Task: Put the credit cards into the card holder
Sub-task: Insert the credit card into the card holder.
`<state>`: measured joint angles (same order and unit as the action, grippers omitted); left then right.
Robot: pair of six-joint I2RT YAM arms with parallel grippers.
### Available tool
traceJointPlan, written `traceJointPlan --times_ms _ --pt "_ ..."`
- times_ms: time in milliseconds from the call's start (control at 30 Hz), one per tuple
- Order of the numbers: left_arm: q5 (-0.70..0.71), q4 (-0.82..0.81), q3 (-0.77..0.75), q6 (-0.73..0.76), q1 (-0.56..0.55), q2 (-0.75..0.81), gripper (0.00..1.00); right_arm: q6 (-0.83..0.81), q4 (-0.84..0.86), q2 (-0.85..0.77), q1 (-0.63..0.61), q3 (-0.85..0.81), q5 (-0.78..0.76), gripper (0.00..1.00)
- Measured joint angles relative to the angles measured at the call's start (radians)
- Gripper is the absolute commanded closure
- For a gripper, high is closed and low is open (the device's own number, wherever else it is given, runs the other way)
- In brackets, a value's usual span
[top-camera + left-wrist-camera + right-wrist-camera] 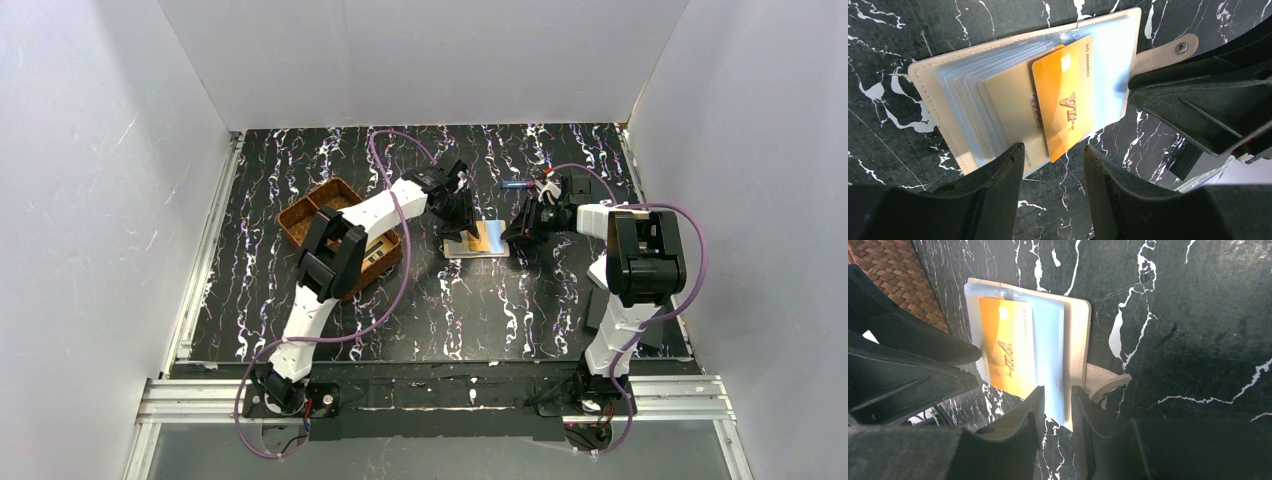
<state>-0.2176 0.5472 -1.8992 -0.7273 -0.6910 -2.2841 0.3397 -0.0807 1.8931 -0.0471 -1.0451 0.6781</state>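
In the card holder point(928, 95) sat a gold card point(1065, 100); left gripper point(1053, 150) gaped empty, right gripper point(1058, 392) stood part open at the holder's edge.

Cards point(1063, 105) on holder point(930, 85), right of tray point(318, 205)

The bench point(888, 30) looked like black stone with white streaks, smooth and a little shiny. The card holder point(928, 92) had a cream cover that looked like soft leather, matt, with a sewn edge. Its pockets point(963, 80) were thin clear plastic, shiny. The gold card point(1065, 105) was smooth, glossy plastic. The tan card point(1008, 100) looked duller. The tab point(1158, 56) had a small round metal snap point(1181, 47). The tray point(888, 270) was brown woven straw, rough and bumpy. The left pincer point(1053, 150) and the right pincer point(1058, 390) were black plastic, matt.
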Motion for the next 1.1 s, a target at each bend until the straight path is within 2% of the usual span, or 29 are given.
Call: traceJointPlan --times_ms 500,667,900,1100 --pt "-0.053 -0.064 -0.02 -0.003 -0.017 -0.038 0.6 -0.001 0.0 0.0 0.0 0.0 0.006 0.68" --pt "-0.097 -0.109 -0.037 -0.013 -0.021 -0.068 0.63 0.002 0.001 0.0 -0.002 0.0 0.006 0.62" --pt "-0.147 -0.153 -0.058 -0.051 -0.023 -0.121 0.67 0.06 0.039 0.0 0.002 0.023 0.007 0.62" --pt "-0.149 -0.159 -0.055 -0.061 -0.021 -0.122 0.72 0.083 0.05 -0.002 0.014 0.029 0.009 0.67"
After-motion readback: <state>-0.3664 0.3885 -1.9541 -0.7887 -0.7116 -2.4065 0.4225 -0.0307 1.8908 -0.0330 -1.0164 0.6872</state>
